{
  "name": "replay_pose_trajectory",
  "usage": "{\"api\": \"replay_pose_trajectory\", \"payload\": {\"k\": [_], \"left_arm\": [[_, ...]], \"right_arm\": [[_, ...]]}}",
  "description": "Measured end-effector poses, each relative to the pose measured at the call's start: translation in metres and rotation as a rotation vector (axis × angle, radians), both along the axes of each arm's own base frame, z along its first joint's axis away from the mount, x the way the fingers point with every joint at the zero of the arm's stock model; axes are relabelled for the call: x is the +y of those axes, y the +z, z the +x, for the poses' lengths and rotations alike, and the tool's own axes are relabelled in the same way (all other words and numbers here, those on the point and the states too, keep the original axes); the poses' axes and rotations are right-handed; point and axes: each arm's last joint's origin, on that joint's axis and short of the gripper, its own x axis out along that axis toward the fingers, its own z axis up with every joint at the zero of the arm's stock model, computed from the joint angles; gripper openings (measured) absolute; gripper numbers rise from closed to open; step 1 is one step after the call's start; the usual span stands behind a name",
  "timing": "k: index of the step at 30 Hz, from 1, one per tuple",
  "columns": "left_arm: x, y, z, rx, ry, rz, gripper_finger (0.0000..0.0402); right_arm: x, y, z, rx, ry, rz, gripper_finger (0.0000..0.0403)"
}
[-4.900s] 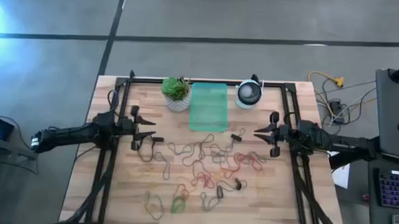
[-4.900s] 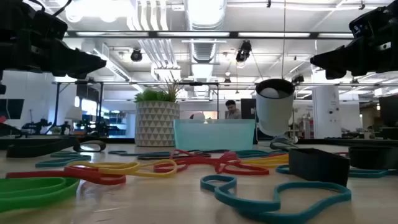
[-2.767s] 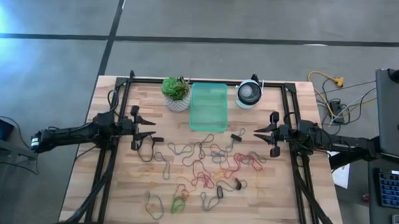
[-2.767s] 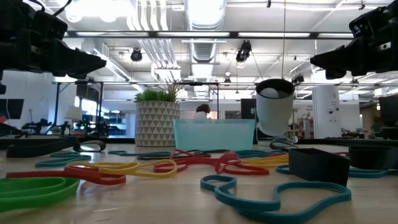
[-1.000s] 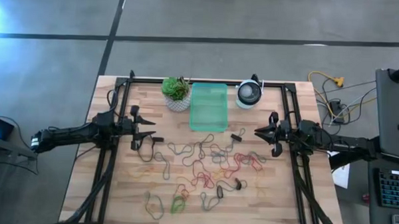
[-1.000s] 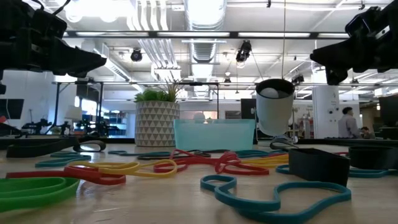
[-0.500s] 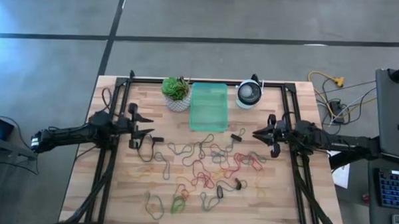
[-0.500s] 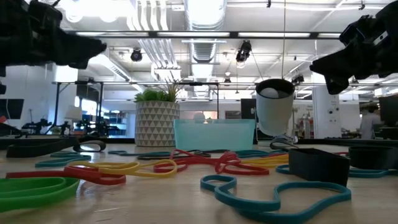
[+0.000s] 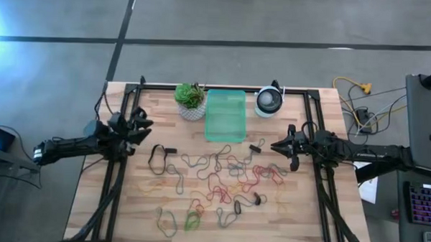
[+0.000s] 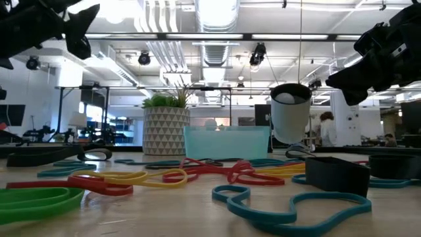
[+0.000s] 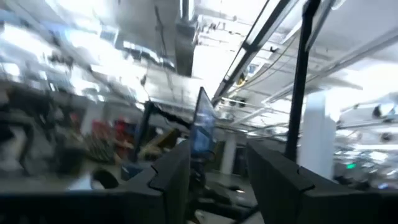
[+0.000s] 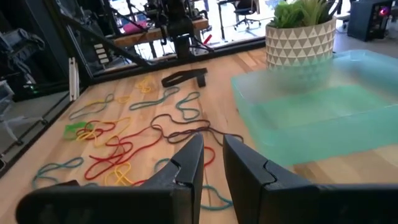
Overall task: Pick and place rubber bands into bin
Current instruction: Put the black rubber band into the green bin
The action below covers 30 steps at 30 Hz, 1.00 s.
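Bright even overhead light, ceiling lamps flaring in the low view, left wrist view motion-blurred (heavily), soft shadows

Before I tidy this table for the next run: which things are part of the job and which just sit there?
Job: rubber bands scattered mid-table; mint-green bin; left gripper; right gripper.

Lying about: potted plant; round white-and-dark device; black strap; small black clip.

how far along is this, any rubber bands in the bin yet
Nothing looks done: the green bin shows no bands inside, and the rubber bands all lie scattered on the table. Nothing is in hand either. The right pincer hangs slightly open just right of the pile, holding nothing; the left pincer is raised at the left side, also empty. The whole pile is left to move.
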Motion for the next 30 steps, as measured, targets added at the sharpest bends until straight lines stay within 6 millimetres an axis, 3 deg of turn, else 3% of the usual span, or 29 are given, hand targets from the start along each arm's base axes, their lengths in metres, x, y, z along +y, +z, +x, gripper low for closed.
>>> {"api": "replay_pose_trajectory", "payload": {"k": [3, 17, 23, 30], "left_arm": [[0.0, 0.001, -0.001, -0.005, 0.037, 0.069, 0.0141], [0.0, -0.011, 0.012, 0.137, -0.023, 0.074, 0.0141], [0.002, -0.018, 0.02, 0.22, -0.028, 0.058, 0.0141], [0.003, -0.026, 0.026, 0.293, -0.031, 0.043, 0.0141]], "right_arm": [[0.0, 0.0, 0.0, 0.002, 0.007, -0.045, 0.0057], [0.002, 0.016, 0.002, -0.169, 0.09, -0.135, 0.0057], [0.003, 0.033, 0.003, -0.316, 0.101, -0.204, 0.0057], [0.002, 0.075, 0.013, -0.342, 0.101, -0.265, 0.0057]]}}
